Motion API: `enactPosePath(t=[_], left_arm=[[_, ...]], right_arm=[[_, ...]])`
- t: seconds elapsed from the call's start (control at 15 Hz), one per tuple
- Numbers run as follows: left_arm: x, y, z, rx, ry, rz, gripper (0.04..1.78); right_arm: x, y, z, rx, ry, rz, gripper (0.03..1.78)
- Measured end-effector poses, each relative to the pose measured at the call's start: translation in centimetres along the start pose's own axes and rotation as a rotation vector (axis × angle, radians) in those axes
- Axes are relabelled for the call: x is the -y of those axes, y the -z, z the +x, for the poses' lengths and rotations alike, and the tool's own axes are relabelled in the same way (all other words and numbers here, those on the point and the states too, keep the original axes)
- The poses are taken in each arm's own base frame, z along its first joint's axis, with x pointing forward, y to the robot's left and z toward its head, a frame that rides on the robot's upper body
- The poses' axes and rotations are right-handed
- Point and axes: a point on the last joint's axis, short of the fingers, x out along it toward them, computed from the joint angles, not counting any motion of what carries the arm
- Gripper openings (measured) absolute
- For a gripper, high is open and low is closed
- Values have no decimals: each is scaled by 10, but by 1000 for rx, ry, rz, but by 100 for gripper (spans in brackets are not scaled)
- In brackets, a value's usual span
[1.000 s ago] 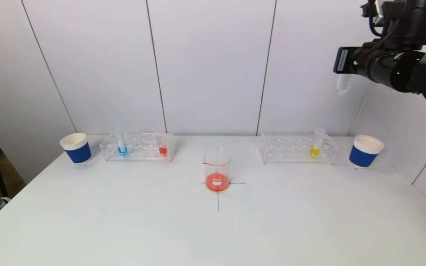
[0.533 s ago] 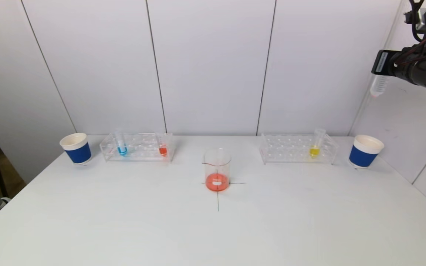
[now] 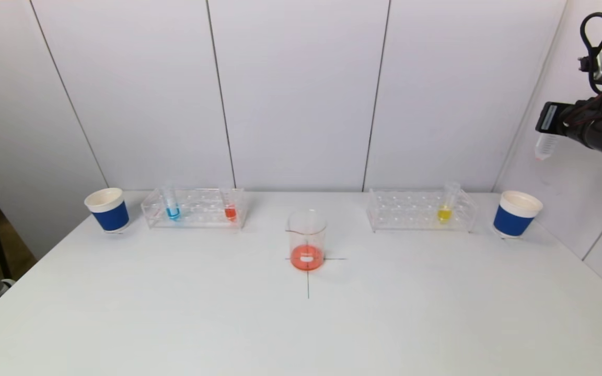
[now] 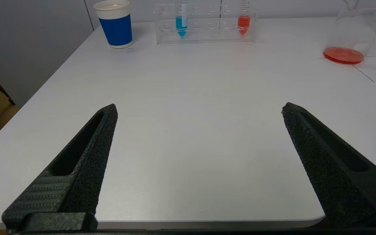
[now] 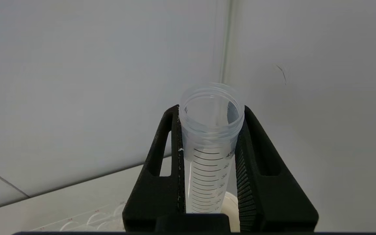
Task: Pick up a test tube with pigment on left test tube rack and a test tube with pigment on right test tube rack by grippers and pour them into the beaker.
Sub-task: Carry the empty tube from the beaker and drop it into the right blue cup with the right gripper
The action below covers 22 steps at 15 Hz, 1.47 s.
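— one tube [image 5: 209,156] clamped between the right gripper [image 5: 211,130] pads, looks empty, long axis upright, across the fingers, open mouth up above them.
— and below those jaws?
— hanging high at the table's right edge, right-hand blue cup [image 3: 516,213] almost straight beneath, right rack [image 3: 420,211] with its yellow tube [image 3: 445,207] down and inward from it. probably a drop-off into that cup next — judged only from the layout.
— left side?
— left gripper [image 4: 199,109] spread wide, nothing held, low over the near table [image 4: 188,137]. ahead of its tips and well apart: left rack [image 4: 204,24], blue tube [image 4: 181,21] and red tube [image 4: 243,21] upright, long axes vertical. beaker [image 3: 307,240] with red liquid ahead and off to the inner side.
— nearer arm for those?
— left, clearly.
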Motion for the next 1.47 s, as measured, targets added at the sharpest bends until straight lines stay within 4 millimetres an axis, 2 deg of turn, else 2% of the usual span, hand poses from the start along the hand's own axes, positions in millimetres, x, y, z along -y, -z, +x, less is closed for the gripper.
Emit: enactPosePath(t=[0.67, 1.07, 1.47], left_arm=[[0, 0, 0, 0, 0, 0, 176], [0, 0, 0, 0, 0, 0, 176], [0, 0, 0, 0, 0, 0, 176]], right_arm=[[8, 77, 37, -75, 21, -8, 49], [14, 110, 53, -92, 35, -8, 49], [25, 129, 58, -132, 60, -9, 49]])
